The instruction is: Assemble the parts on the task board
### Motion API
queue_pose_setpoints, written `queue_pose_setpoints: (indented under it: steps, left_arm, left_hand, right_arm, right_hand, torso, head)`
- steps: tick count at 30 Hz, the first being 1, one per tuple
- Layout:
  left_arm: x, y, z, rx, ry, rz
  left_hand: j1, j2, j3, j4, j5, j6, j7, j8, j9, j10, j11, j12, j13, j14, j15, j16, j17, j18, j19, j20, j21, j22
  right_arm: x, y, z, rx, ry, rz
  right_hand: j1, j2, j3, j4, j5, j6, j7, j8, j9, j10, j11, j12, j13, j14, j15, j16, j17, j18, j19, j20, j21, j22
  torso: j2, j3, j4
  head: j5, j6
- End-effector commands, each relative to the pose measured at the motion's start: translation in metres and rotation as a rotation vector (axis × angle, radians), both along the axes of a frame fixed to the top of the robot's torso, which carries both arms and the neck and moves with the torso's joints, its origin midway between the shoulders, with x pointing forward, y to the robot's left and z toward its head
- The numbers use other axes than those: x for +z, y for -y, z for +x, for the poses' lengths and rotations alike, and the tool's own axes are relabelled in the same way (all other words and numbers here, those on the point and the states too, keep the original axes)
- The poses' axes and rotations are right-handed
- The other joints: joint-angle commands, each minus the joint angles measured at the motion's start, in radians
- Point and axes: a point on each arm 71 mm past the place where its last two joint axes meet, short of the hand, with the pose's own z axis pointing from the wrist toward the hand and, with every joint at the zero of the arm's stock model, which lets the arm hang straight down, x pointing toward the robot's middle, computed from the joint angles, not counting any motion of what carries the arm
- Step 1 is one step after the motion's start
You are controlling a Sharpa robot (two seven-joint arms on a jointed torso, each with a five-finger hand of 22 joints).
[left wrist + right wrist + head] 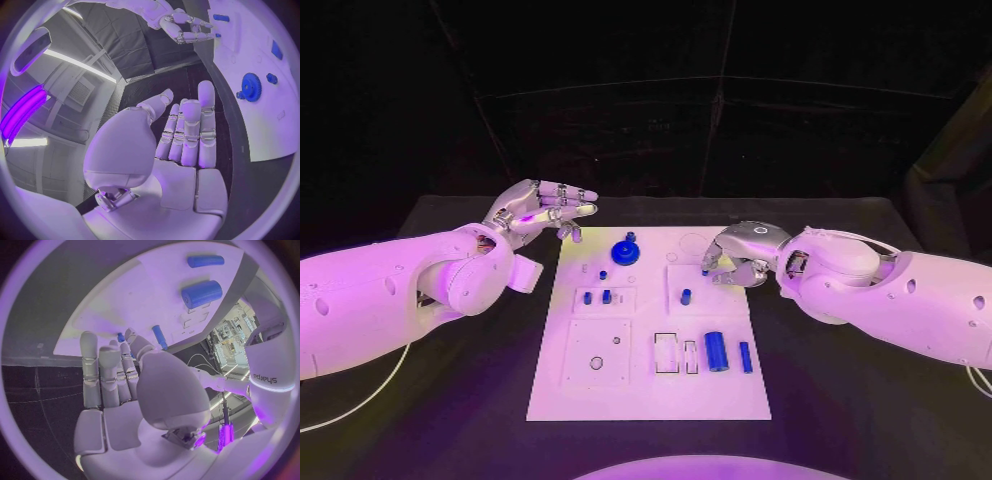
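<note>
Task board (651, 385) lies flat mid-table, blue parts on it: gear (627, 252) near the far edge, thick cylinder (715, 351) and thin peg (746, 356) near the right side, small pegs (596, 297) left of centre. Left hand (541, 211) hovers off the board's far left corner, fingers apart, holding nothing (palm bare in wrist view). Right hand (738, 252) sits over the board's right edge, fingers curled; can't tell if it grasps anything.
</note>
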Motion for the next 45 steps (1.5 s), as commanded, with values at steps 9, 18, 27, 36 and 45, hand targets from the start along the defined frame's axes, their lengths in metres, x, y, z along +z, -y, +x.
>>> queue_pose_setpoints:
  steps: [9, 18, 27, 36, 45]
  left_arm:
    - [0.003, -0.002, -0.001, 0.008, -0.008, -0.078]
    - [0.002, -0.004, 0.000, 0.011, -0.016, -0.074]
    - [0.002, -0.004, 0.000, 0.010, -0.022, -0.072]
    - [0.001, -0.005, -0.001, 0.010, -0.027, -0.071]
    - [0.001, -0.005, -0.001, 0.009, -0.028, -0.071]
  left_hand:
    - [0.001, 0.008, -0.009, -0.002, -0.001, 0.002, 0.006, 0.002, -0.002, -0.003, 0.002, 0.008, 0.000, -0.019, 0.002, -0.019, -0.023, 0.013, -0.007, 0.002, -0.012, -0.007]
    - [0.005, 0.010, -0.010, -0.004, -0.001, 0.001, 0.007, 0.002, -0.002, -0.006, 0.003, 0.009, -0.001, -0.025, 0.002, -0.027, -0.035, 0.013, -0.008, 0.002, -0.017, -0.011]
    - [0.006, 0.010, -0.012, -0.006, -0.001, -0.001, 0.008, 0.001, -0.003, -0.008, 0.004, 0.010, -0.001, -0.029, 0.003, -0.033, -0.043, 0.013, -0.008, 0.002, -0.020, -0.013]
    - [0.008, 0.011, -0.014, -0.008, -0.001, -0.006, 0.011, -0.001, -0.003, -0.014, 0.006, 0.011, -0.002, -0.035, 0.004, -0.042, -0.055, 0.013, -0.009, 0.003, -0.026, -0.018]
    - [0.009, 0.011, -0.014, -0.009, -0.001, -0.006, 0.011, -0.001, -0.003, -0.015, 0.007, 0.011, -0.002, -0.035, 0.004, -0.043, -0.057, 0.013, -0.009, 0.003, -0.027, -0.018]
  right_arm:
    - [-0.001, -0.006, 0.003, -0.001, 0.053, -0.019]
    - [-0.002, -0.009, 0.004, 0.004, 0.053, -0.011]
    - [-0.008, -0.009, 0.008, -0.006, 0.002, -0.044]
    - [-0.013, -0.011, 0.010, -0.005, -0.042, -0.078]
    - [-0.013, -0.012, 0.010, -0.005, -0.047, -0.082]
  right_hand:
    - [-0.018, -0.016, 0.061, -0.019, -0.016, -0.016, 0.017, -0.007, -0.003, -0.008, 0.008, -0.013, -0.047, 0.000, 0.011, 0.014, 0.008, 0.000, 0.012, 0.004, 0.019, 0.020]
    - [-0.028, -0.011, 0.110, -0.028, -0.025, -0.013, 0.019, -0.005, -0.002, 0.000, 0.009, -0.012, -0.072, -0.002, 0.011, 0.018, 0.009, 0.000, 0.013, 0.006, 0.027, 0.028]
    - [-0.045, 0.006, 0.186, -0.030, -0.030, 0.019, 0.017, 0.002, 0.002, 0.034, 0.005, -0.008, -0.090, 0.007, 0.007, 0.047, 0.032, -0.008, 0.039, 0.004, 0.064, 0.084]
    - [-0.064, 0.012, 0.257, -0.033, -0.032, 0.046, 0.012, 0.002, 0.004, 0.062, -0.002, -0.022, -0.091, 0.008, 0.003, 0.056, 0.031, -0.012, 0.048, 0.000, 0.087, 0.114]
    - [-0.069, 0.006, 0.262, -0.033, -0.032, 0.048, 0.011, 0.001, 0.004, 0.065, -0.002, -0.024, -0.091, 0.007, 0.003, 0.057, 0.030, -0.012, 0.048, -0.001, 0.089, 0.116]
  torso:
    - [0.001, -0.0006, 0.0010]
    - [0.001, 0.0003, 0.0000]
    - [0.001, -0.0004, 0.0012]
    - [0.000, -0.0005, 0.0007]
    - [0.000, -0.0006, 0.0007]
  head:
    - [0.000, -0.005]
    - [0.002, -0.010]
    - [0.000, -0.013]
    - [0.002, -0.017]
    - [0.002, -0.017]
